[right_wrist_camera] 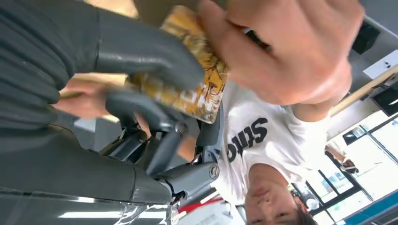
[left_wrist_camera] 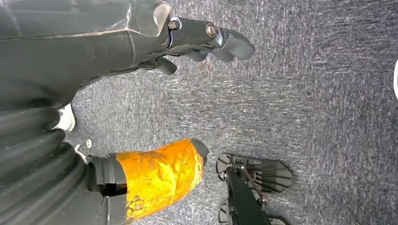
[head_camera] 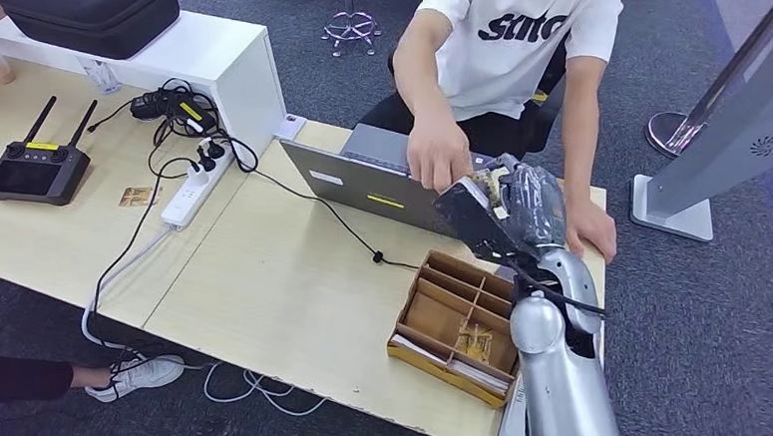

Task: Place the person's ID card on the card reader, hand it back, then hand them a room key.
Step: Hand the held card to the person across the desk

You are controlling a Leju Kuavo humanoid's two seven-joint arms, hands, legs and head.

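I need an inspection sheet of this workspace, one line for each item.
Surface: pale wooden table.
Job's things: yellow card pinched in right hand, person's hand on it; wooden tray holds more cards.
Clutter: laptop, remote controller, black case.
Hands: left hand over the carpet, holding nothing.
Cables: power strip with black cables across the table.
Surroundings: grey carpet, seated person, grey stand.

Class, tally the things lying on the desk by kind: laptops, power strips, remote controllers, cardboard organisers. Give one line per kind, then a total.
Laptops: 1
Power strips: 1
Remote controllers: 1
Cardboard organisers: 1
Total: 4
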